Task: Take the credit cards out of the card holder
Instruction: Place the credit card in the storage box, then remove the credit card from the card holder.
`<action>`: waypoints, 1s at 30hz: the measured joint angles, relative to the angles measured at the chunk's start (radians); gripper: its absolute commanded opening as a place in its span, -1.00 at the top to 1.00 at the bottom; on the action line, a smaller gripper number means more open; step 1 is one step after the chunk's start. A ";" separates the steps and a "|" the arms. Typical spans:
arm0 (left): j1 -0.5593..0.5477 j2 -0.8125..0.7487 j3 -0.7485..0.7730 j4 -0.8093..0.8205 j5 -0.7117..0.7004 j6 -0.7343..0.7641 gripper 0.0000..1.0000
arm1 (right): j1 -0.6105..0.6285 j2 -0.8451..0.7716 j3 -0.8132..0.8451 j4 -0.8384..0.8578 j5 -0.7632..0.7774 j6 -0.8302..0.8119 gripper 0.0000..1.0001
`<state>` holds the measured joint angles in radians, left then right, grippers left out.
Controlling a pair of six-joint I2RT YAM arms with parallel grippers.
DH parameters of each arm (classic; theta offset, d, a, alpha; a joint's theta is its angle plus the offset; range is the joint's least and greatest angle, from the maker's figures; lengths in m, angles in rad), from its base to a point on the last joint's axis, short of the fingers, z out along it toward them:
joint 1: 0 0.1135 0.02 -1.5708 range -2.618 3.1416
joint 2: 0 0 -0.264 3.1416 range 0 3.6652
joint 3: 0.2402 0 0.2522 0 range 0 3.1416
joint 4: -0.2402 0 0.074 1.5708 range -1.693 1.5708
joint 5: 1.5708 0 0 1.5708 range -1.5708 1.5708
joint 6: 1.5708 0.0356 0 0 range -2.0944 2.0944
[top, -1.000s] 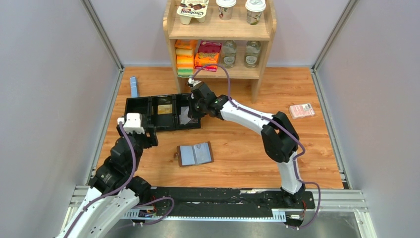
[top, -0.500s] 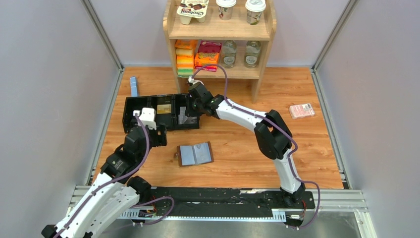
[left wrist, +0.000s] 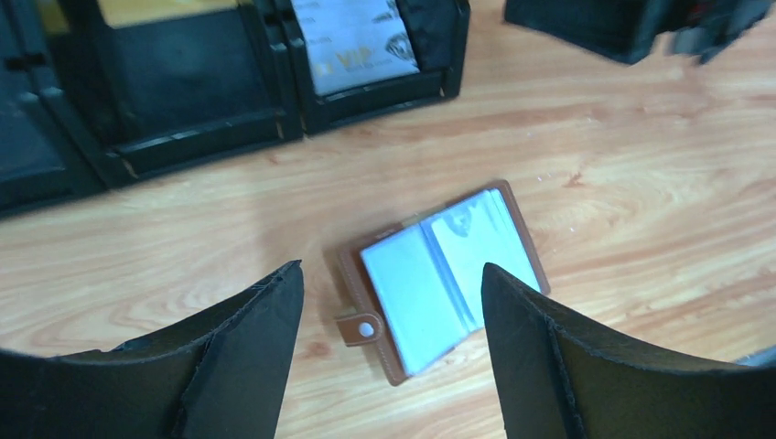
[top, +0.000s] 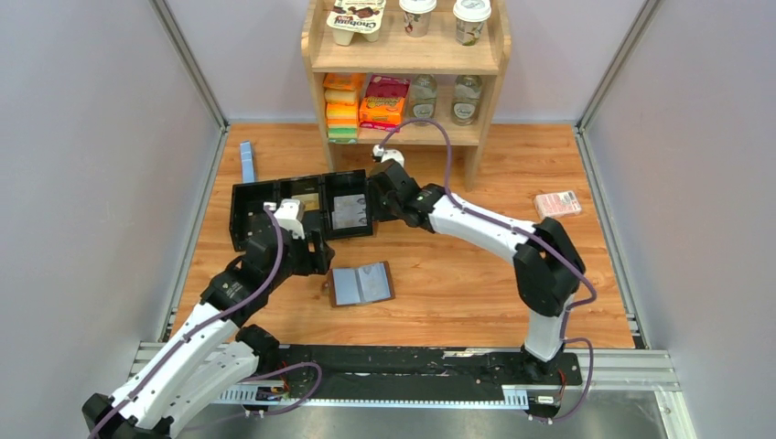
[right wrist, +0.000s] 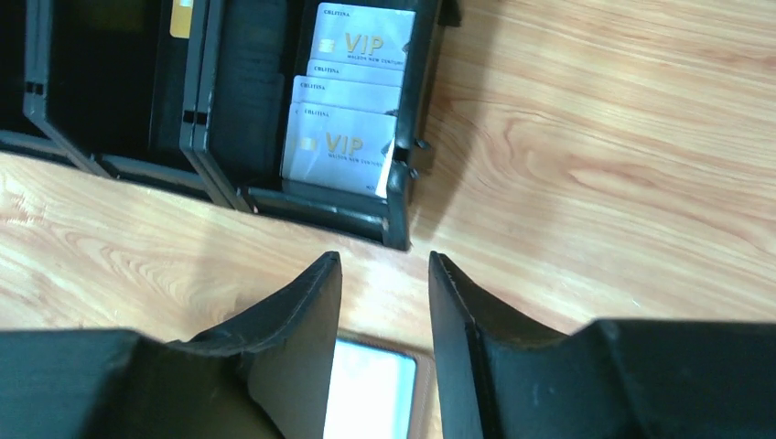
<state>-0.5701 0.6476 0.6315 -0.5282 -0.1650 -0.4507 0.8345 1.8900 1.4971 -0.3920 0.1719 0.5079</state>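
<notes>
The card holder (top: pixel 361 283) lies open on the wooden table, brown edging and snap tab, grey-blue pockets up. In the left wrist view it (left wrist: pixel 439 274) sits just beyond and between my fingertips. My left gripper (top: pixel 320 259) (left wrist: pixel 389 267) is open and empty, just left of it. Several silvery credit cards (right wrist: pixel 352 91) marked VIP lie stacked in the right end compartment of the black tray (top: pixel 245 194); they also show from above (top: pixel 350 212). My right gripper (top: pixel 371 203) (right wrist: pixel 384 258) is open and empty at the tray's right end.
A gold card (top: pixel 305 201) lies in the tray's middle compartment. A wooden shelf (top: pixel 476 146) with goods stands at the back. A blue strip (top: pixel 247 160) lies back left, a pink-red packet (top: pixel 557 204) at the right. Grey walls close both sides.
My left arm has reached forward and right, bringing its gripper beside the card holder. My right gripper has drawn back right from over the tray's end compartment.
</notes>
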 measured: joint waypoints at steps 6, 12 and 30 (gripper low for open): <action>0.000 0.067 -0.042 0.033 0.111 -0.112 -0.35 | 0.001 -0.196 -0.171 0.017 -0.003 -0.003 0.11; -0.010 0.144 -0.091 0.061 0.193 -0.191 -0.31 | 0.038 -0.263 -0.330 0.029 -0.051 0.024 0.16; -0.012 0.407 -0.147 0.131 0.216 -0.289 0.19 | 0.177 -0.159 -0.419 0.061 -0.101 0.065 0.22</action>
<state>-0.5823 1.0550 0.4843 -0.3969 0.0505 -0.7395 1.0115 1.7313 1.0782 -0.3305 0.0704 0.5728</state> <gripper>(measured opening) 0.471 0.392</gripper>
